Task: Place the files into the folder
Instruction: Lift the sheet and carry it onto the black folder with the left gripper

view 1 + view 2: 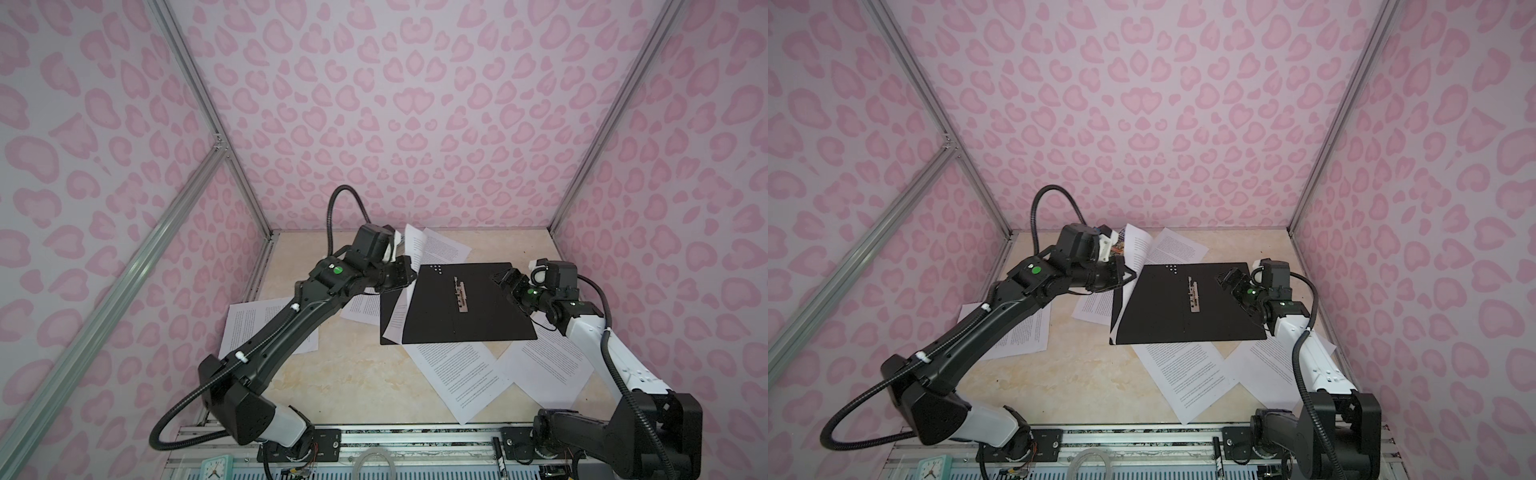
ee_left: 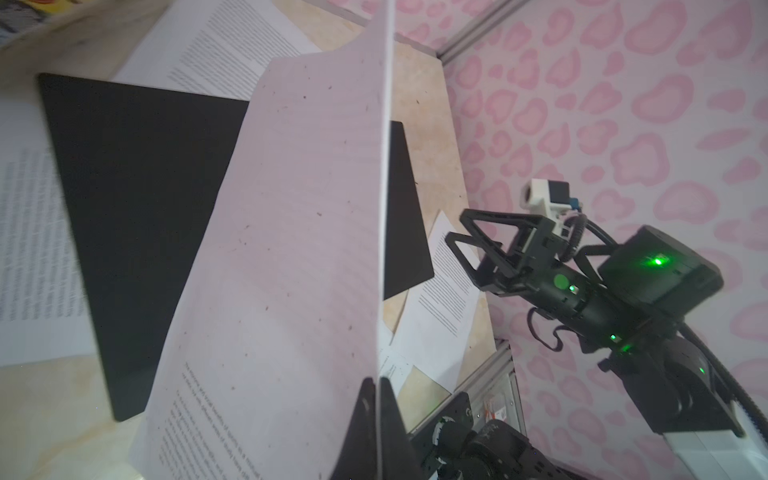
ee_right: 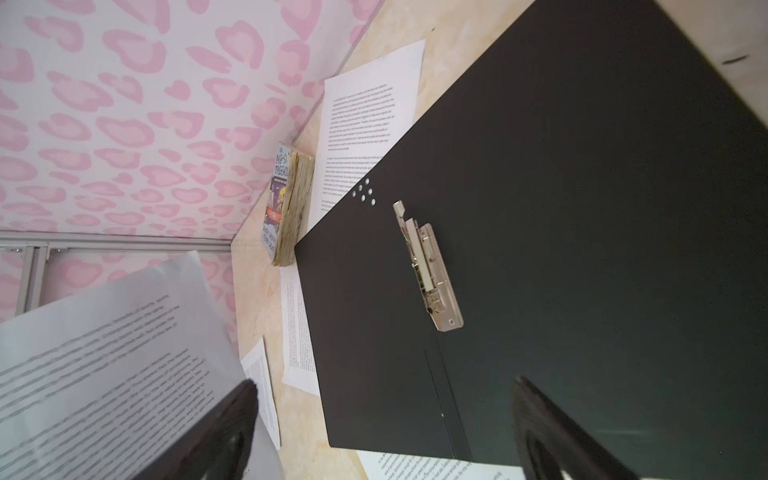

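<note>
The folder [image 1: 457,328] [image 1: 1183,324] [image 2: 137,208] [image 3: 582,208] lies open and flat mid-table, black inside up, with its metal clip [image 1: 460,296] [image 3: 428,266] on the spine. My left gripper [image 1: 411,276] [image 1: 1130,275] [image 2: 379,386] is shut on the edge of one file sheet [image 1: 397,316] [image 2: 291,249] [image 3: 104,353], held up on edge at the folder's left side. My right gripper [image 1: 500,278] [image 1: 1223,277] [image 3: 384,384] hovers open and empty over the folder's right half. Other files [image 1: 457,374] [image 1: 548,365] [image 1: 266,328] lie scattered around and partly under the folder.
A colourful paperback book [image 3: 286,208] [image 1: 1119,245] lies at the back left by the wall. Pink patterned walls close in three sides. Along the front rail sit a small clock [image 1: 216,467] and a black pen [image 1: 497,453].
</note>
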Controlling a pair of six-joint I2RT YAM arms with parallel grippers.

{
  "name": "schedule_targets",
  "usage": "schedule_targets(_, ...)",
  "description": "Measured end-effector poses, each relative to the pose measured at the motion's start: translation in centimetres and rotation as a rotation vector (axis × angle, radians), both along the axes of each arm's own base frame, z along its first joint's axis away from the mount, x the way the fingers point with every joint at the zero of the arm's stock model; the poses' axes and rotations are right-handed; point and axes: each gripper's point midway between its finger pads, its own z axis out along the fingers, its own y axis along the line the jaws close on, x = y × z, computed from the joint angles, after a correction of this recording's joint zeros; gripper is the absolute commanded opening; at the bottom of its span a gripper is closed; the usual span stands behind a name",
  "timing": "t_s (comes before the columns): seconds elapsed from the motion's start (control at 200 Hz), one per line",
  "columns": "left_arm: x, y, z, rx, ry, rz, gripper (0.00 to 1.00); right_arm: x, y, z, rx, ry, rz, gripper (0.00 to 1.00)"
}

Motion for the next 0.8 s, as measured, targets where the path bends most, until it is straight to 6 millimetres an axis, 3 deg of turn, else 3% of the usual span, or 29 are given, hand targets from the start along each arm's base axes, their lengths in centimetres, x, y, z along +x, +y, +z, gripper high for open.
schedule_targets(0.12, -1.2, -6.5, 1.4, -0.037, -0.018, -0.150, 0.04, -0.7, -1.4, -0.5, 0.002, 0.028, -0.052, 0.92)
schedule_targets(0.22, -2.6, -9.1, 1.2, -0.062, 0.003, -0.234, 0.04, -1.2, -2.2, -0.2, -0.007, 0.031, -0.082, 0.92)
schedule_targets(0.4, -0.4, -8.2, -2.9, -0.038, 0.109, -0.173, 0.04, -1.9, -2.5, 0.3, -0.018, 0.028, -0.099, 0.92)
schedule_targets(0.67, 4.6, -8.1, -13.8, 0.065, 0.282, -0.110, 0.04, -2.4, -2.0, -1.5, -0.025, 0.089, -0.074, 0.92)
schedule_targets(0.8, 7.2, -6.1, -18.0, 0.118, 0.340, -0.045, 0.04, -2.7, -0.7, -3.3, -0.043, 0.140, 0.000, 0.91)
